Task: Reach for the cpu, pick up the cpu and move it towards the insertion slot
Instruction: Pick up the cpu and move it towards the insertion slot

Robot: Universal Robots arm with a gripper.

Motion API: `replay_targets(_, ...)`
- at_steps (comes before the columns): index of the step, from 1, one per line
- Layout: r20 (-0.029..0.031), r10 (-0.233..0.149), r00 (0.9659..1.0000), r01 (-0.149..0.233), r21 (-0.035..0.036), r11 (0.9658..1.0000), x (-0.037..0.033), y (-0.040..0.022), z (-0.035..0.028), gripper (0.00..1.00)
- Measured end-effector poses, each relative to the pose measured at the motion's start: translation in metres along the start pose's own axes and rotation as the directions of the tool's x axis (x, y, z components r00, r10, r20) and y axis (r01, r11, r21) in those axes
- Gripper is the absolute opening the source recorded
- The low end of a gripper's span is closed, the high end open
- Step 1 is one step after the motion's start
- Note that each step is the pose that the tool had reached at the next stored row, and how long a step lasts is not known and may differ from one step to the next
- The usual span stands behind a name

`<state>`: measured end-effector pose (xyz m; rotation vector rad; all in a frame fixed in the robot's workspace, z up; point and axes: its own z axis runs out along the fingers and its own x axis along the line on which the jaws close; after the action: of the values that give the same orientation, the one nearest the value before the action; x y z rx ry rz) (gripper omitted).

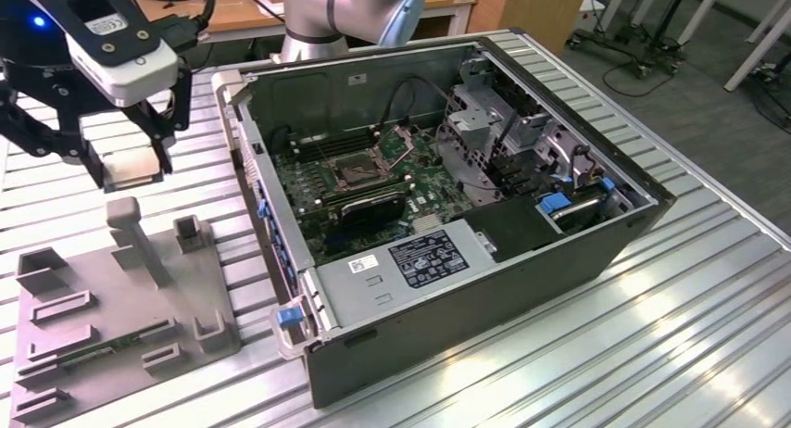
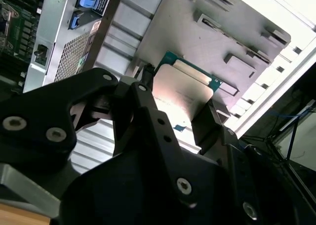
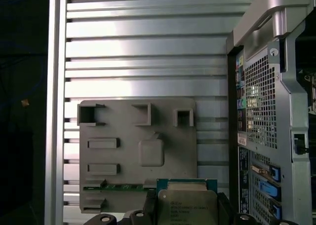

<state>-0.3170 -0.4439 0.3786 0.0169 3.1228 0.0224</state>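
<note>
My gripper [image 1: 131, 171] hangs over the slatted table at the exterior view's left, above the grey tray [image 1: 74, 354] and beside the open computer case [image 1: 495, 270]. It is shut on the cpu [image 3: 187, 207], a pale silver square with a teal rim, clamped edge to edge between the black fingers [image 2: 207, 126]. In the second wrist view the cpu [image 2: 183, 87] is lifted off the tray [image 2: 197, 18]. The insertion slot [image 1: 355, 173], a metal-framed square socket with a dark centre, lies on the green motherboard inside the case, well to the exterior view's right of the gripper.
The grey tray [image 3: 168, 126] has several recesses and upright posts; a green memory strip [image 3: 118, 187] lies along one edge. The case wall [image 3: 266, 111] with its perforated grille stands close beside the gripper. Drive cages and cables fill the case's far side.
</note>
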Motion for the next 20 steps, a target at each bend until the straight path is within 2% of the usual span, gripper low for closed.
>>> replay_targets(5, 0.0001, 0.000, 1.0000, 0.000, 0.0029, 1.0000, -0.0007, 0.0006, -0.0023, 0.55)
replay_targets(11, -0.0007, 0.000, 1.0000, 0.000, 0.0032, 1.0000, -0.0147, 0.0010, -0.0018, 0.55)
replay_targets(20, -0.0007, 0.000, 1.0000, 0.000, 0.0033, 1.0000, -0.0316, 0.0015, -0.0011, 0.55)
